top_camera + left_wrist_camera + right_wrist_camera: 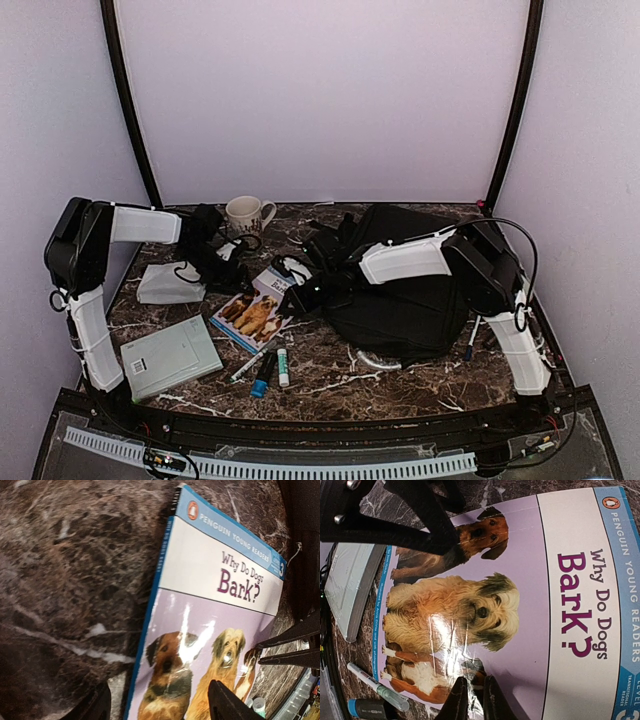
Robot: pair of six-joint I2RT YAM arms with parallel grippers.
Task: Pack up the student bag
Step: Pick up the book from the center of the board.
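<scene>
Both hands meet at the thin paperback book with dogs on its lilac cover: the left hand holds its fingers wide apart over the spine edge, likely to steady it, while the right hand has fingers nearly together at the opposite edge, and I cannot tell if it pinches. The large black soft fabric student bag lies just beside on the dark marbled tabletop, close for packing.
</scene>
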